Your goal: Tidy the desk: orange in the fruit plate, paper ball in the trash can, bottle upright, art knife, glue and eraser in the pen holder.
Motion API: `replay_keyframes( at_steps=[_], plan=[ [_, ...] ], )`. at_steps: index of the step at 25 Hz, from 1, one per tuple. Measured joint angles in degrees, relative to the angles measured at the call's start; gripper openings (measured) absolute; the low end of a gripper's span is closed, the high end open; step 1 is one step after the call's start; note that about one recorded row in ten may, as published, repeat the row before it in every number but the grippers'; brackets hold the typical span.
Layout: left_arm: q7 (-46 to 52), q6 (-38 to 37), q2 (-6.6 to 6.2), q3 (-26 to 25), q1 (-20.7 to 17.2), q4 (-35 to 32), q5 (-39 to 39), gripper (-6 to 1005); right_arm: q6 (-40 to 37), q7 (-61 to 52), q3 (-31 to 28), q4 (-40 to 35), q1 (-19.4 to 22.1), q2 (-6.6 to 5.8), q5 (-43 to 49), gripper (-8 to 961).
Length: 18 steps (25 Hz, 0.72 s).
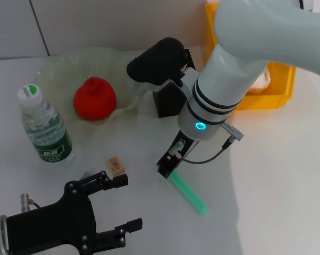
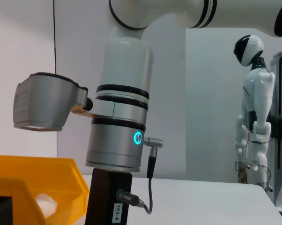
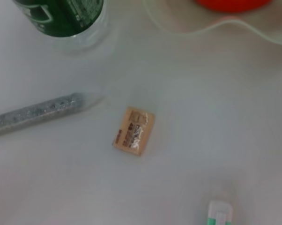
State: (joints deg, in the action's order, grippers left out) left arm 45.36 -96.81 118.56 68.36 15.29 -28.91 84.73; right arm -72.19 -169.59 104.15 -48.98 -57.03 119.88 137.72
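The green knife (image 1: 187, 192) lies on the desk (image 1: 277, 175), its upper end under the right gripper (image 1: 168, 166), which is still part open around it, though the fingertips are hard to make out. The eraser (image 1: 116, 165) sits nearby, apart. The left gripper (image 1: 117, 204) hangs wide open, holding nothing. The orange (image 1: 94, 98) is in the plate (image 1: 59, 66); the bottle (image 1: 44, 126) stands upright. The pen holder (image 1: 168, 101) is half hidden by the arm.

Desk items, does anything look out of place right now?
Yes. The small tan eraser, the green art knife under the right end effector, and a glittery grey glue stick lie loose on the white desk.
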Motion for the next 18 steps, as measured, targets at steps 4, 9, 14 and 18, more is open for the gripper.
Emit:
replay_keyframes(
  at_steps=[4,9,14,18],
  plan=[
    [0.0,-0.1,0.0,0.1,0.0,0.0,0.0,772,0.4,0.0,0.0,1.0,-0.1,0.0,0.0,294],
    [0.0,-0.1,0.0,0.6,0.0,0.0,0.0,772,0.5,0.0,0.0,1.3,-0.3,0.0,0.0,294],
    [0.0,-0.1,0.0,0.7,0.0,0.0,0.0,772,0.6,0.1,0.1,1.3,-0.3,0.0,0.0,294],
    [0.0,0.0,0.0,0.7,0.0,0.0,0.0,772,0.6,0.1,0.2,1.3,-0.3,0.0,0.0,293]
  ],
)
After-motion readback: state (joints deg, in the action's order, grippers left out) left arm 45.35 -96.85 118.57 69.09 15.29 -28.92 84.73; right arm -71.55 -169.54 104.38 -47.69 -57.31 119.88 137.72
